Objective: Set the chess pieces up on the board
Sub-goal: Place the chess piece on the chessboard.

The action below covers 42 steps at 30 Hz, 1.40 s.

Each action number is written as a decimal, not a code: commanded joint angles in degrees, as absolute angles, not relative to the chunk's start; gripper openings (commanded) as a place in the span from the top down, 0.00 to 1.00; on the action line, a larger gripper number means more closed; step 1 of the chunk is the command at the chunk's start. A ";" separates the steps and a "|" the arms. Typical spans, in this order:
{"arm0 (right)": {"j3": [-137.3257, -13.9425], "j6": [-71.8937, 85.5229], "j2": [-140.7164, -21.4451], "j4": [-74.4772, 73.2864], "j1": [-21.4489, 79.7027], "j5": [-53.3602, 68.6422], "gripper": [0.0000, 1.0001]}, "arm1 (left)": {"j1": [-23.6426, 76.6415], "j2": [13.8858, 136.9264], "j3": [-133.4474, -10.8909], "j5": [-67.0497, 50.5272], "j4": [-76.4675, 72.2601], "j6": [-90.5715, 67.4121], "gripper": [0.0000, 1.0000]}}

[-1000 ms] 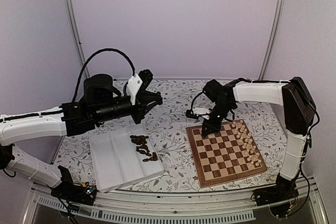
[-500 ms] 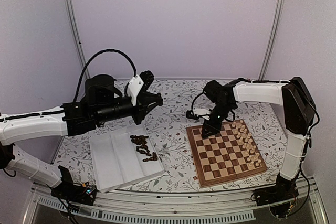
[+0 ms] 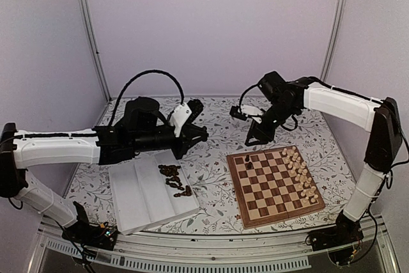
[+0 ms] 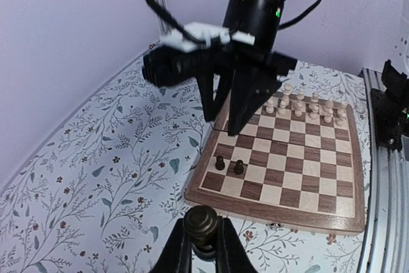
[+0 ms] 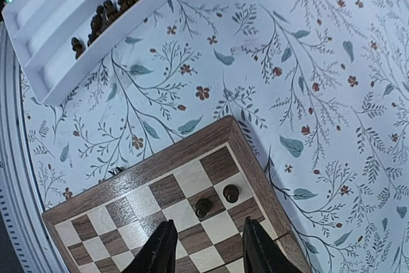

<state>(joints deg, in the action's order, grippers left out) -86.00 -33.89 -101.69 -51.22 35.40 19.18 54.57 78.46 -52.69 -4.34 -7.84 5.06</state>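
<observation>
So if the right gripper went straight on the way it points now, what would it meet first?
Probably the board, at its corner squares by the two dark pieces; the open right gripper points down there. Whether it touches a piece first is unclear.

The left arm (image 3: 64,148) reached level from the table's left edge toward its middle, with the left gripper (image 3: 202,134) pinched on a dark chess piece (image 4: 203,220). The right arm (image 3: 335,103) arched in from the right edge, and the right gripper (image 5: 208,223) pointed down with its fingers apart.
</observation>
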 commanded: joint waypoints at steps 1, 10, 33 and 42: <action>-87.29 -33.27 -92.93 -48.76 33.60 28.30 0.62 | 55.01 83.06 -55.87 -10.46 -9.89 3.43 1.00; -84.97 -34.98 -85.79 -46.87 33.51 37.91 0.60 | 56.26 94.60 -56.36 -15.38 -23.76 1.44 1.00; -48.23 -29.10 -60.09 -24.37 -3.01 48.21 0.47 | 62.07 114.64 -56.43 -18.50 -41.57 4.34 0.95; -47.74 -29.79 -61.08 -24.24 -3.12 49.59 0.47 | 60.70 121.03 -61.43 -13.85 -42.33 1.61 0.95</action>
